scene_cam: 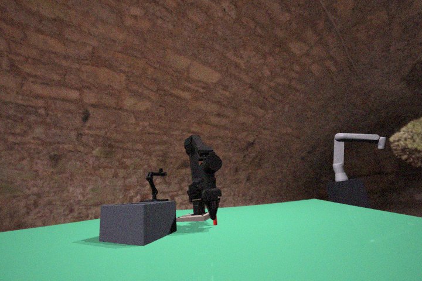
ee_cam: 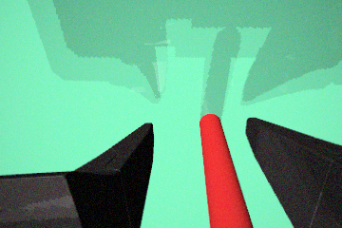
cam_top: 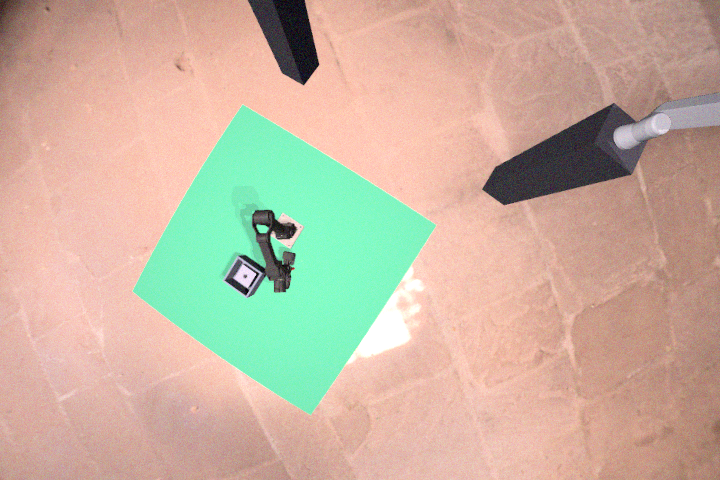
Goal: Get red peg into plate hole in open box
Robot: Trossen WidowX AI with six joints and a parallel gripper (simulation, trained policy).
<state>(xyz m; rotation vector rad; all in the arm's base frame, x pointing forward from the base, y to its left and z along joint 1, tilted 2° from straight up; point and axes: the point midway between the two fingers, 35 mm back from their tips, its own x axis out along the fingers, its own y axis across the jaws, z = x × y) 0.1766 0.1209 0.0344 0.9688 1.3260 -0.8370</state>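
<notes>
The red peg (cam_top: 293, 268) (scene_cam: 214, 222) (ee_cam: 226, 185) stands upright on the green table top, its upper part hidden by the fingers in the exterior view. My gripper (scene_cam: 214, 216) (ee_cam: 199, 127) points down around the peg and is partly open. In the wrist view the peg is between the two fingers, nearer the right one, with a gap on each side. The open grey box (cam_top: 255, 287) (scene_cam: 122, 225) stands beside the arm. The pale plate (cam_top: 238, 272) lies at its bottom, with a small dark hole (cam_top: 245, 276) in the middle.
The arm's pale base plate (cam_top: 289, 240) (scene_cam: 193, 217) is close to the peg. The green table top (cam_top: 327, 339) (scene_cam: 284, 244) carries the box and arm. Beyond it, a grey arm (scene_cam: 339, 156) stands on a dark pedestal, and a small black arm (scene_cam: 152, 185) shows behind the box.
</notes>
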